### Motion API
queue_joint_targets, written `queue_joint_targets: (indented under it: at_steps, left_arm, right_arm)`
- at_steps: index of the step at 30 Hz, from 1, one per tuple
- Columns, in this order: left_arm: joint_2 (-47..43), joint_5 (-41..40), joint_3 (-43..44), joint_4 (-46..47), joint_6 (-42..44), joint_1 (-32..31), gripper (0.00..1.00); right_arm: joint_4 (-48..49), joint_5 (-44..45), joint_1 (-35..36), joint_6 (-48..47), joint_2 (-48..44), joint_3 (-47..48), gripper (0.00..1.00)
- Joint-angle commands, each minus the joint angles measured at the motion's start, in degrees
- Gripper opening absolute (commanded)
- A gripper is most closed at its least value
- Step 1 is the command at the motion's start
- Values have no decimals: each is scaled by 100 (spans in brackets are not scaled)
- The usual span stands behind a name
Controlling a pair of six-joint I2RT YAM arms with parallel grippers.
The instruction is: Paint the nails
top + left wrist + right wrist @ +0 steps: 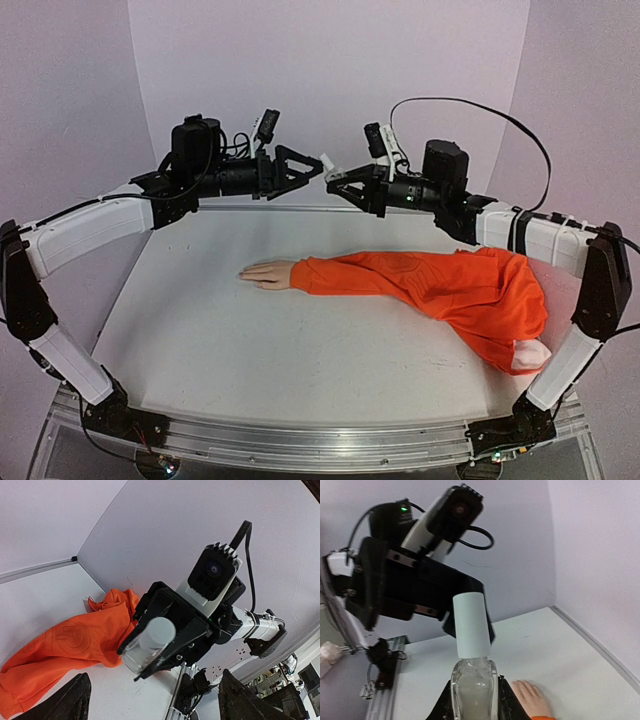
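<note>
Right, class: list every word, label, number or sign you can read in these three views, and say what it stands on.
No readable text in any view.
On the clear bottle: no label shows, and its white cap is blank.
On the orange sleeve: a raised ringed emblem in the same colour, no letters legible.

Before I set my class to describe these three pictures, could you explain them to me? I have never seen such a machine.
The machine is two white-and-black robot arms, a left arm and a right arm, bolted at the near edge of a pale table. One picture looks down from above and behind them. The other two come from a camera on each wrist. On the table lies a pale flesh-coloured mannequin hand sticking out of an orange fabric sleeve. The right tool grips a small clear bottle with a white cylindrical cap. The left tool is open, facing that cap.
</note>
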Motion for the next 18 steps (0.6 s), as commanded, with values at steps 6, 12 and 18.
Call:
queue_joint_targets:
  at_steps: [6,12,18]
  left_arm:
    - [-397,371,-144,807,-54,32,79]
    - [-433,477,-119,998,93,-22,60]
    - [-363,326,-122,994,141,-80,35]
  right_arm:
    - [1944,-2247,53,2036,368,345,0]
    - [2025,-2095,53,2121,446,350,0]
    - [2036,-2036,53,2102,477,359,0]
